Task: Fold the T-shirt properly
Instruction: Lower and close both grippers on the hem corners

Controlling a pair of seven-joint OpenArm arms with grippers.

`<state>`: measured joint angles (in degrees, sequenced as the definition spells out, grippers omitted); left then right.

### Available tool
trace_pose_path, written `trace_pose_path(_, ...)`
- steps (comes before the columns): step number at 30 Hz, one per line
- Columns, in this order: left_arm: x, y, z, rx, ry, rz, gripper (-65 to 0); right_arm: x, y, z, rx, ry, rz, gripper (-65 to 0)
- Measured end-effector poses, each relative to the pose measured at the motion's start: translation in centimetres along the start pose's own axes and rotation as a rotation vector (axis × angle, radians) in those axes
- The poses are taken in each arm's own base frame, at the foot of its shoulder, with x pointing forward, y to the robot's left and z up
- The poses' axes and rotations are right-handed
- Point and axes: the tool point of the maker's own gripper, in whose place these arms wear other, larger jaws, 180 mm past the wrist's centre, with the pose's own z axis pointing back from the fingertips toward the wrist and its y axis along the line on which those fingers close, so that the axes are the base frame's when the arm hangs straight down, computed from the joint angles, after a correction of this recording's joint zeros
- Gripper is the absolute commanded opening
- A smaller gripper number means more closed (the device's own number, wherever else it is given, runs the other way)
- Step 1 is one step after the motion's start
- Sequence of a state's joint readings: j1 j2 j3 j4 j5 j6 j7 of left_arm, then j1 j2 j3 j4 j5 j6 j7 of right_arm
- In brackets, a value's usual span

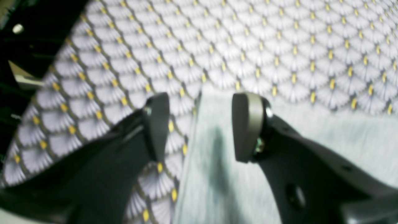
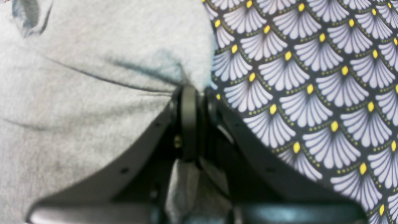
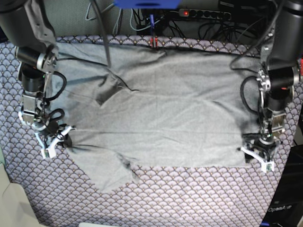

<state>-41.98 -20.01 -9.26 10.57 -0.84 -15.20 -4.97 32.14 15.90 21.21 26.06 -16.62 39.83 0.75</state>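
Observation:
The light grey T-shirt (image 3: 161,118) lies spread wide on the patterned cloth, with one sleeve (image 3: 113,172) pointing toward the front. On the base view's left, my right gripper (image 3: 56,137) is shut on the T-shirt's side edge. In the right wrist view the right gripper (image 2: 190,93) pinches a fold of the grey T-shirt (image 2: 77,93), and creases run away from the pinch. On the base view's right, my left gripper (image 3: 257,155) stands open over the T-shirt's front corner. The left wrist view shows the left gripper (image 1: 202,124) with its fingers either side of the T-shirt's edge (image 1: 279,155), not closed on it.
A purple-grey scallop-patterned cloth (image 3: 189,198) covers the table under the T-shirt and shows in both wrist views (image 1: 217,40) (image 2: 311,93). Cables and a power strip (image 3: 203,14) run along the back. The cloth's edge drops into a dark gap (image 1: 28,56) beside the left gripper.

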Motion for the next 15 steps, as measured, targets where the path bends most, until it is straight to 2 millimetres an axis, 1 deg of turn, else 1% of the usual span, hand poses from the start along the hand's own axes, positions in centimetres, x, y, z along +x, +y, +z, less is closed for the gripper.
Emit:
trace_pose_path(3,-1.7,0.1,0.3,0.001,0.032,-0.004,-33.3,0.0,0.0,0.0,0.0,0.0,0.001,-65.0)
trace_pose_path(10,-3.3,0.2,0.7,0.004,0.053,0.003,-33.3,0.0,0.0,0.0,0.0,0.0,0.001,-65.0)
trace_pose_path(13,-3.5,0.2,0.7,0.003,0.055,0.0,-33.3,0.0,0.0,0.0,0.0,0.0,0.0,-65.0)
trace_pose_path(15,-3.4,-0.3,0.5,0.001,0.054,0.001,-33.3,0.0,0.0,0.0,0.0,0.001,0.0,-65.0)
